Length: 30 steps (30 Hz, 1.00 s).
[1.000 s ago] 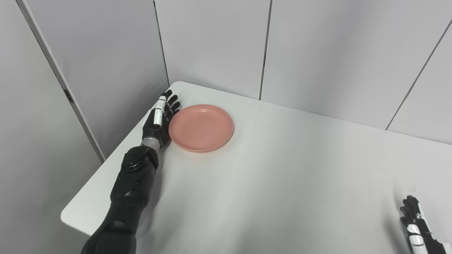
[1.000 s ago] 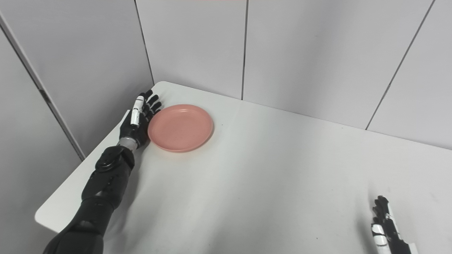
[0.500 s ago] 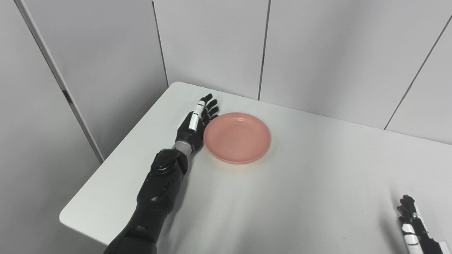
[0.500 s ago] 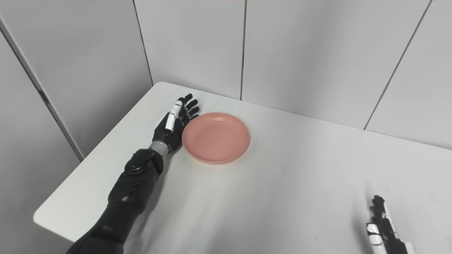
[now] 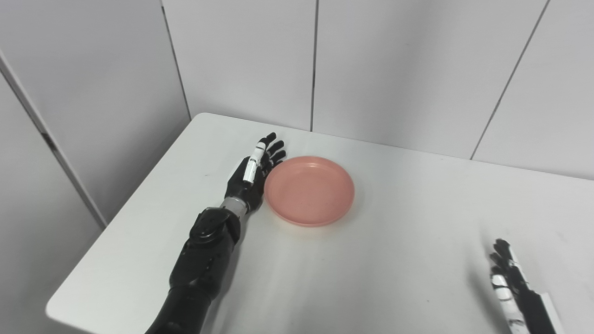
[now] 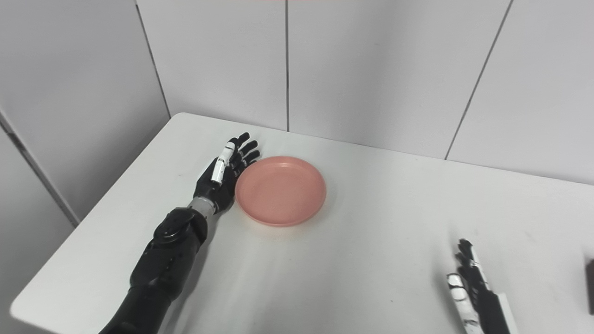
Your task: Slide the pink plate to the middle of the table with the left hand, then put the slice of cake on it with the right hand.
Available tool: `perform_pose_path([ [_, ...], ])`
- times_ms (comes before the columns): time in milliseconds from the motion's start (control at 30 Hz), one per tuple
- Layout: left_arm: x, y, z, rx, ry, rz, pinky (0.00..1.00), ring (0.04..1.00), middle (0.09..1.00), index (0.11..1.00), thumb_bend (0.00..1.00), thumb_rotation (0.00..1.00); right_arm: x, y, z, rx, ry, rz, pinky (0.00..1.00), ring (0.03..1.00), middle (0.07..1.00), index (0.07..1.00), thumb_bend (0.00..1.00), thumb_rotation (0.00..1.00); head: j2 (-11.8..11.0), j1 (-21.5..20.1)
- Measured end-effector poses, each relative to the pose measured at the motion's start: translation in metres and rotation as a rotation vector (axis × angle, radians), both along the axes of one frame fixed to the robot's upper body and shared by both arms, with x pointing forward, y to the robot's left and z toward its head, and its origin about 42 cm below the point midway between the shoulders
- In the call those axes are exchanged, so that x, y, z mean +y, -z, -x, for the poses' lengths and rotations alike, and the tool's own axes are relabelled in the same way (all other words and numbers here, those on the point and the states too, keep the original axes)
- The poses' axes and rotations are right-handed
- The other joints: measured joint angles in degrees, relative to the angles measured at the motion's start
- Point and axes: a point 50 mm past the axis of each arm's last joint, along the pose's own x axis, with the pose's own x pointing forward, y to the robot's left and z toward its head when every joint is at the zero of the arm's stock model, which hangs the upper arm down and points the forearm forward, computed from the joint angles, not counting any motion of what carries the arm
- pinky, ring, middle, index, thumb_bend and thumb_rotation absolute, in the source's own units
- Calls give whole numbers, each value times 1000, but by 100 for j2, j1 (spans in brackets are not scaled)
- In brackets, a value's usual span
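Note:
The pink plate (image 5: 309,190) lies empty on the white table (image 5: 417,218), left of the table's middle. My left hand (image 5: 250,178) is open, fingers straight and pointing away from me, with its inner side against the plate's left rim. My right hand (image 6: 468,278) is open and empty, fingers straight, low over the table near the front right. No slice of cake can be made out in either view. A dark object (image 6: 589,285) is cut off by the right edge of the right eye view; I cannot tell what it is.
Grey wall panels (image 5: 241,60) close off the table at the back and left. The table's left corner (image 5: 200,116) and front left edge (image 5: 60,301) are in view.
My left hand has pushed the plate to the right, away from the table's left edge. The camera has also panned right, bringing the right hand and a dark object further into view.

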Motion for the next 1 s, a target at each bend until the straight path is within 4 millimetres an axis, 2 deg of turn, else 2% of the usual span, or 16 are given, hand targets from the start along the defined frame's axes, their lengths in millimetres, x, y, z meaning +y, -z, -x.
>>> perform_pose_path([
  [167,-16,-1,2,12,59,3,965,959,970,965,354,1000,10,-1,1,1,12,7,938,951,966,970,345,1000,175,-491],
  [400,-42,0,7,27,141,21,969,963,973,978,362,1000,21,-2,1,7,14,12,936,950,963,965,341,1000,281,-773],
  [733,-92,7,15,31,292,69,935,945,958,962,372,1000,29,-3,-1,1,8,10,928,945,955,959,366,1000,439,-1195],
  [867,-102,8,19,40,315,87,937,946,956,958,376,1000,30,-3,-1,1,9,15,940,952,959,965,365,1000,518,-1441],
  [1000,-105,10,21,47,333,102,939,948,958,959,383,1000,33,-3,-2,4,5,16,943,956,962,969,351,1000,536,-1494],
])
